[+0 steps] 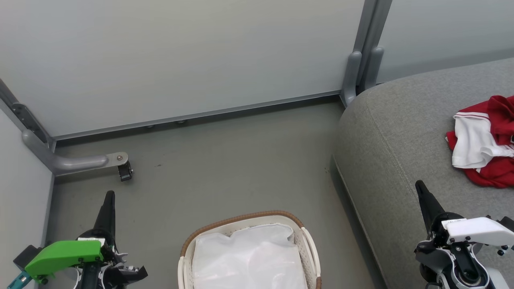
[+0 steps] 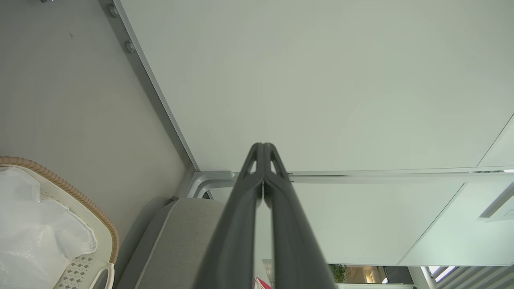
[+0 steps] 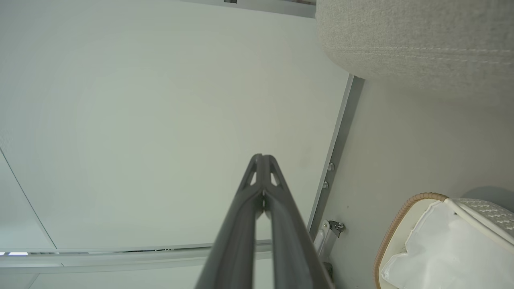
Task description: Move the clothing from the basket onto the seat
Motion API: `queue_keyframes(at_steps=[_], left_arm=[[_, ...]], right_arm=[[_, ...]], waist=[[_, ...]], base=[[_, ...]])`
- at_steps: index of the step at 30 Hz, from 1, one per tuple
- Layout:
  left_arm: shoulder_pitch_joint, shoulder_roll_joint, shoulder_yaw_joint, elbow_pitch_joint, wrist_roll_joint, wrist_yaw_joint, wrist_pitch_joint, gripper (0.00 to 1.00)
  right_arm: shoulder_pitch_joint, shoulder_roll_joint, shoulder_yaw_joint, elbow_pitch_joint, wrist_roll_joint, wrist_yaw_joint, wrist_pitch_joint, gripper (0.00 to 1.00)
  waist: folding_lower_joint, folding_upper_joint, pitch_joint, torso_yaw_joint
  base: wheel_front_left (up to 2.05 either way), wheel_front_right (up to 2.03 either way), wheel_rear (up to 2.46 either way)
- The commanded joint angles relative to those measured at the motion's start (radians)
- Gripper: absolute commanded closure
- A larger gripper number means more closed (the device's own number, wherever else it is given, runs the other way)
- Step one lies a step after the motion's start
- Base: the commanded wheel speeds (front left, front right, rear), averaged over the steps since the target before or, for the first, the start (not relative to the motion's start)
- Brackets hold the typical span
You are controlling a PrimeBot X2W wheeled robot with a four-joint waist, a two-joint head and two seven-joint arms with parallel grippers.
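Clothing is seen lying in a crumpled heap on the seat, at the right edge of the head view. Red fabric is bunched around a white panel, and striped trim is shown along that panel's upper edge. Part of the heap is cut off by the picture's border. The seat is set on the floor to the robot's right, with its rounded corner close to a grey post between the wall panels.

The basket is placed on the floor just beside the seat, at the bottom of the head view between the two tools. A rumpled white liner is seen lying inside it.

The left tool is held over the floor to the left of the basket, well apart from the clothing. In the left wrist view its fingers are pressed together at the tips, closed on themselves. The right tool is seen against the seat's front part, near the clothing but apart from it. In the right wrist view its fingers are likewise brought together.

At the bottom edge of the left wrist view a small red patch is glimpsed between the fingers. It is perhaps the clothing, though too little is shown to tell.
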Motion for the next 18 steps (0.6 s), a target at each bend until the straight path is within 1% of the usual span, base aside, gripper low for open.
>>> queue_keyframes(at_steps=[1,10,18], left_arm=[[-0.017,0.006,0.006,-0.008,-0.017,-0.009,0.008,1.0],[-0.02,0.007,0.011,-0.015,-0.068,-0.009,0.022,1.0],[-0.019,0.007,0.01,-0.013,-0.066,-0.009,0.022,1.0]], right_arm=[[0.01,-0.004,-0.006,-0.006,0.021,0.0,0.007,1.0],[0.011,-0.004,-0.015,-0.011,0.078,0.0,0.021,1.0],[0.011,-0.004,-0.014,-0.01,0.075,0.0,0.021,1.0]], waist=[[0.0,0.0,-0.001,-0.001],[0.0,0.0,-0.005,-0.006],[0.0,0.0,-0.005,-0.006]], base=[[0.0,0.0,0.0],[0.0,0.0,0.0],[0.0,0.0,0.0]])
